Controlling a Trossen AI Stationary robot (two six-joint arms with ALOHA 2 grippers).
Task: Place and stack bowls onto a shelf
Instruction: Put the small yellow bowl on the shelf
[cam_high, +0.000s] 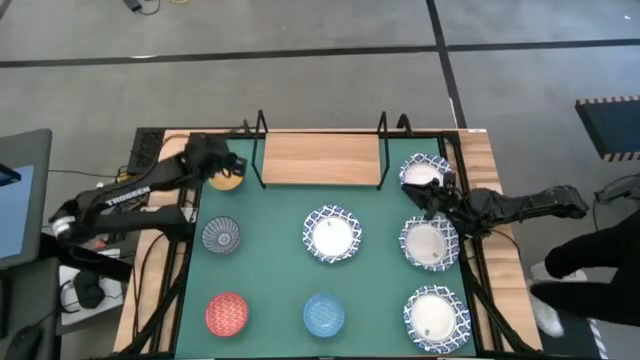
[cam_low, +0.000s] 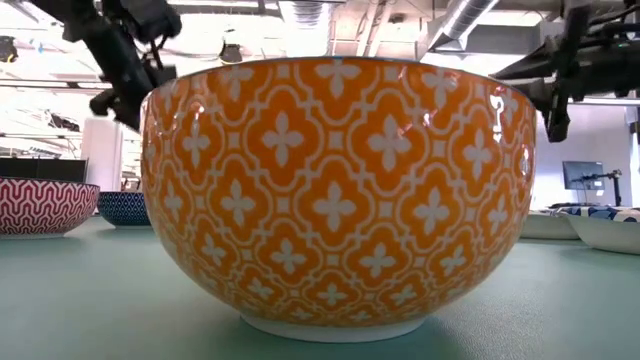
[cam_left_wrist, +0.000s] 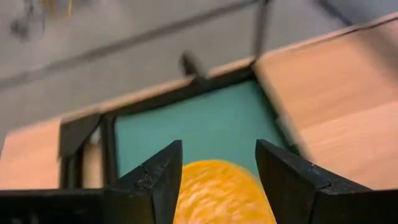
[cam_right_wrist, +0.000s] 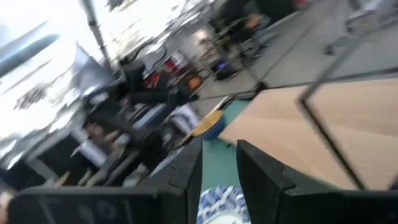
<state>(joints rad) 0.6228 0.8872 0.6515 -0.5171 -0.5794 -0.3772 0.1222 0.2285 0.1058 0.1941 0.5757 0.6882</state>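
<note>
The light-wood shelf (cam_high: 320, 158) stands at the far edge of the green mat (cam_high: 270, 280). My left gripper (cam_high: 232, 165) (cam_left_wrist: 219, 155) is open over the yellow bowl (cam_high: 228, 182) (cam_left_wrist: 221, 194), which sits in the mat's far left corner and shows between the fingers. My right gripper (cam_high: 415, 190) (cam_right_wrist: 219, 152) hangs over the near rim of the far right white bowl with a blue-patterned rim (cam_high: 425, 168) (cam_right_wrist: 221, 202), its fingers apart by a narrower gap. In the low view both arms sit high, left (cam_low: 130, 70) and right (cam_low: 560, 80).
On the mat rest a dark patterned bowl (cam_high: 221, 236), a red bowl (cam_high: 227, 313), a blue bowl (cam_high: 323, 313) and three more white patterned bowls (cam_high: 333, 235) (cam_high: 430, 243) (cam_high: 436, 315). An orange-patterned bowl (cam_low: 335, 190) fills the low view. The shelf top is bare wood.
</note>
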